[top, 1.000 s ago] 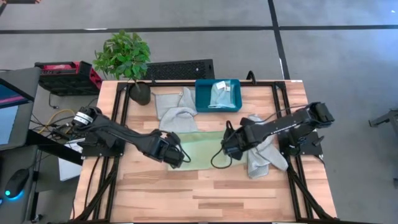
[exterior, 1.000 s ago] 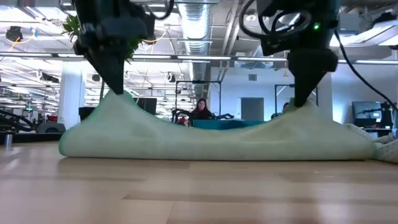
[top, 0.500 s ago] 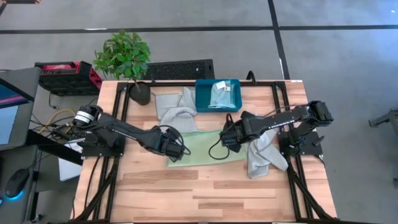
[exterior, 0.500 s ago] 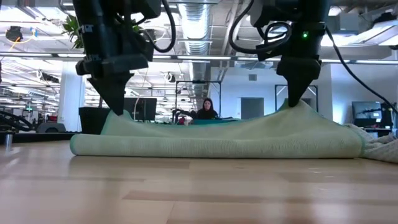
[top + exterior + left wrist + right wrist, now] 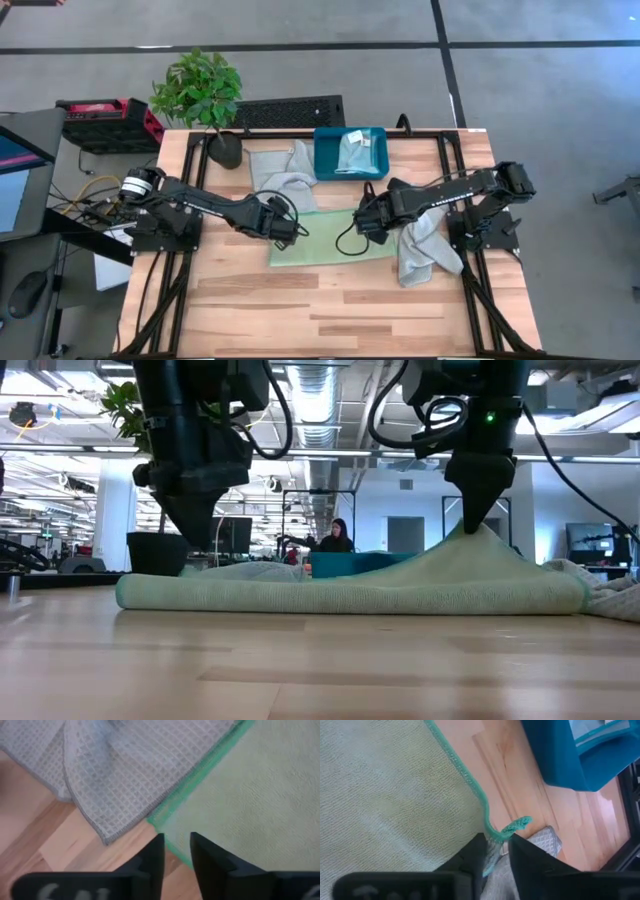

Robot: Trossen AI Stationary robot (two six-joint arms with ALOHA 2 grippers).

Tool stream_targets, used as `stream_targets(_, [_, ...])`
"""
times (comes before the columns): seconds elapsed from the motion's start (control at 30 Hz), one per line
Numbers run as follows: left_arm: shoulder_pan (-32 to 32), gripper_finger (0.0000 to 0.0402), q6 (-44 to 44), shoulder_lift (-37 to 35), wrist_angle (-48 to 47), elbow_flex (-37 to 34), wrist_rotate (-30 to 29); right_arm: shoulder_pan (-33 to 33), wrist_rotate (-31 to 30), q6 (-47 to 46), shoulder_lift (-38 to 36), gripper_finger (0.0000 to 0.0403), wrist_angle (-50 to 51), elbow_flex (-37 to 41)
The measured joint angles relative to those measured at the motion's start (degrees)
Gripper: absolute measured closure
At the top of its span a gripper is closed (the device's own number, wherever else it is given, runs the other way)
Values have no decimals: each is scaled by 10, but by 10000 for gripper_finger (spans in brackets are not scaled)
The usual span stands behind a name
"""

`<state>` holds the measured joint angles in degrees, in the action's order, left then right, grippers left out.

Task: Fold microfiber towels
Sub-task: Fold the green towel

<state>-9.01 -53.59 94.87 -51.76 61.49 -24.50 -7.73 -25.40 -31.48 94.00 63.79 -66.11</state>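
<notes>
Green towel [image 5: 325, 238] lay folded on your tabletop [image 5: 330, 305]. Your right hand [image 5: 496, 851] pinched its corner; your left hand [image 5: 176, 851] hung nearly closed, holding nothing.

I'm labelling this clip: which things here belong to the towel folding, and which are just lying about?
Belonging to the job:
- green towel, its edge pinched in the right hand
- left hand, empty over its corner
- grey towel
- crumpled grey towel
- pale towel in the bin

Lying about:
- teal bin
- potted plant
</notes>
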Motion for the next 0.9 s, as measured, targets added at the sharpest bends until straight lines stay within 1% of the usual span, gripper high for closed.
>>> stream_targets(0.17, [10, 265, 17, 0, 3, 0, 0, 2, 4, 4, 0, 233, 3, 0])
stream_targets(0.27, [16, 247, -1, 0, 1, 4, 11, 5, 31, 14, 0, 207, 26, -16])
stream_targets(0.37, [14, 239, 3, -3, 2, 14, 22, 5, 68, 28, 0, 191, 55, -42])
stream_targets(0.43, [7, 237, 6, -11, 2, 26, 22, -5, 99, 60, 0, 185, 56, -52])
stream_targets(0.53, [-11, 237, 6, -32, 1, 45, 16, -42, 146, 144, 0, 181, 37, -50])
stream_targets(0.67, [-38, 237, 6, -63, 0, 63, 13, -99, 169, 241, 0, 183, -6, -24])
stream_targets(0.77, [-56, 237, 4, -82, 0, 71, 13, -133, 191, 270, 0, 185, -49, -1])
stream_targets(0.9, [-77, 237, 0, -105, 2, 75, 12, -158, 195, 262, 0, 186, -97, 32])
